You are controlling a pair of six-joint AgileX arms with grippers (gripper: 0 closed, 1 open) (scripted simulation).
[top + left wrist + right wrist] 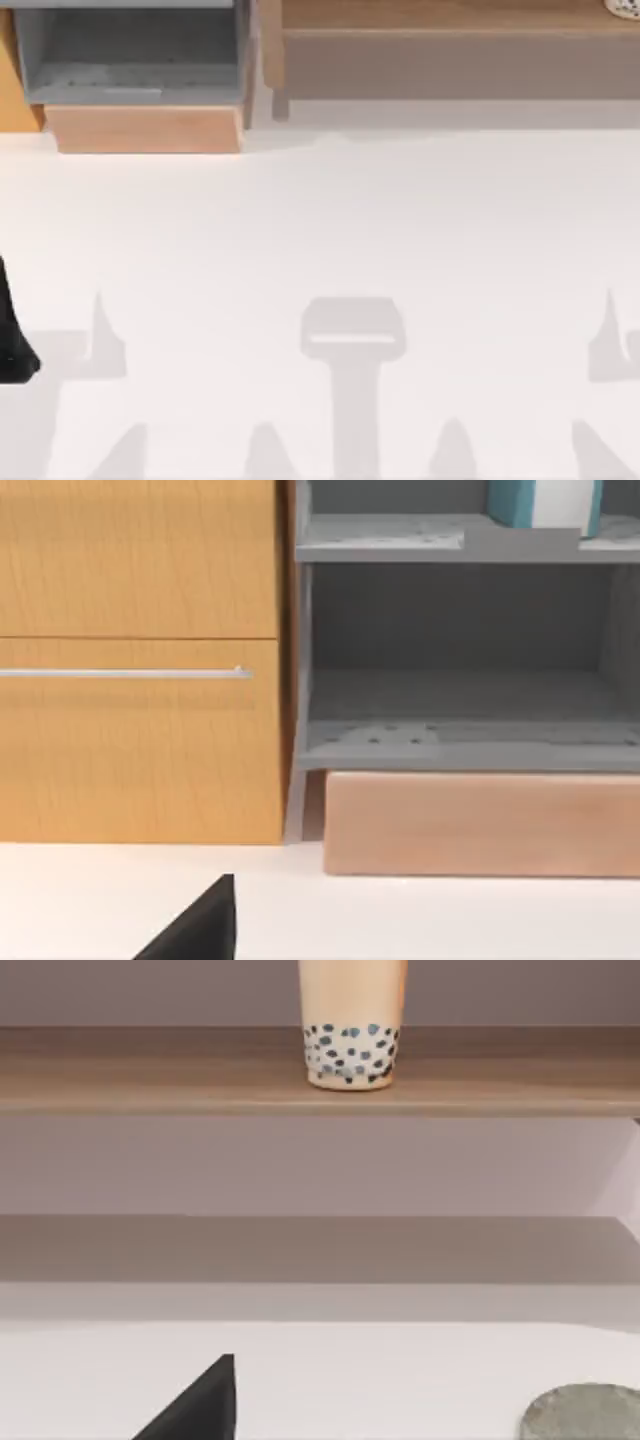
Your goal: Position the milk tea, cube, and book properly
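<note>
White table (pixel 330 240) wide and bare in the middle, arm shadows falling across its near part. At the back left stands a grey shelf unit (pixel 130 55) on a pale wooden base, orange cabinet (pixel 140 660) beside it; back right, a long brown shelf (pixel 450 45). The milk tea (pixel 352 1025) stands upright on that shelf's top board, its top cut off. A teal-and-white book (pixel 545 502) sits on the grey unit's upper shelf, mostly cropped. Grey stone-like object (pixel 582 1412) at the table edge, unclear. Left arm (pixel 12 330) peeks in at the left edge.

grey cabinet (pixel 130 60), wooden shelf (pixel 450 50), perhaps an arm (pixel 12 340) far left.
</note>
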